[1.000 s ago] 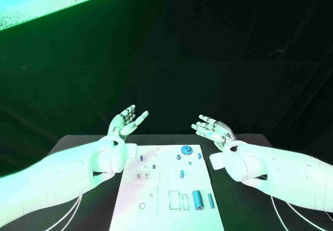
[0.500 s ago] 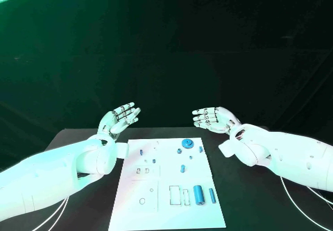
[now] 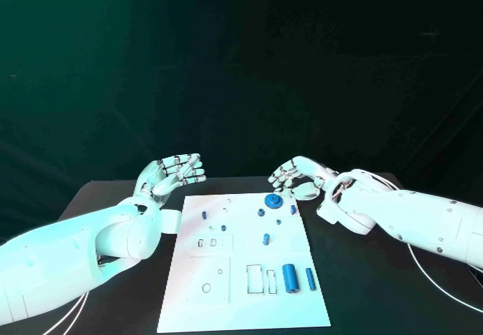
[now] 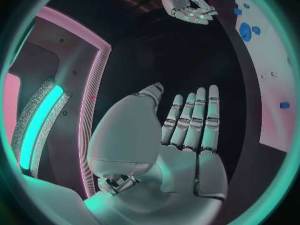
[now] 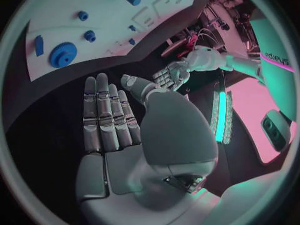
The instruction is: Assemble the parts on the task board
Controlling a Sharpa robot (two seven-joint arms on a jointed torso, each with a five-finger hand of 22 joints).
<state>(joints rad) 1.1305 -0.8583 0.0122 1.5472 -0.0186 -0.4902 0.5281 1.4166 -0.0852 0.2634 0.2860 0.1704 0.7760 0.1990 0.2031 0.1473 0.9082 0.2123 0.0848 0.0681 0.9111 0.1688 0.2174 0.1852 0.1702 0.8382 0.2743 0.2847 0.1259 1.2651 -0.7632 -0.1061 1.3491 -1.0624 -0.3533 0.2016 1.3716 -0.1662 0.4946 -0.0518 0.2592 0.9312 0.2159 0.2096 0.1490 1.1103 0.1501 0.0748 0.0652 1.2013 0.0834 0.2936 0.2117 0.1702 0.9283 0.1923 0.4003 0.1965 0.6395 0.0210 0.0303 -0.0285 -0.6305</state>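
Observation:
The white task board (image 3: 241, 307) lies in the middle of the black table. On it I see a blue gear (image 3: 271, 200) at the far end, a blue cylinder (image 3: 289, 277) with a thin blue piece (image 3: 311, 278) beside it near the front, and several small blue pegs (image 3: 266, 239) between them. My left hand (image 3: 171, 174) hovers off the board's far left corner, fingers apart and empty. My right hand (image 3: 297, 174) hangs just beyond the gear, also holding nothing. The wrist views show the left hand (image 4: 181, 135) and the right hand (image 5: 119, 125) with straight fingers and bare palms.
Black table (image 3: 373, 293) runs along both sides of the board. White cables (image 3: 443, 286) trail at the front right. Outlined recesses (image 3: 254, 278) lie on the board left of the cylinder. The right wrist view takes in the gear (image 5: 62, 54) and my left hand (image 5: 172, 75).
The right hand has come down from a raised, fingers-up pose and tipped forward toward the board's far end. The right hand is now close to the gear. The head camera has shifted too.

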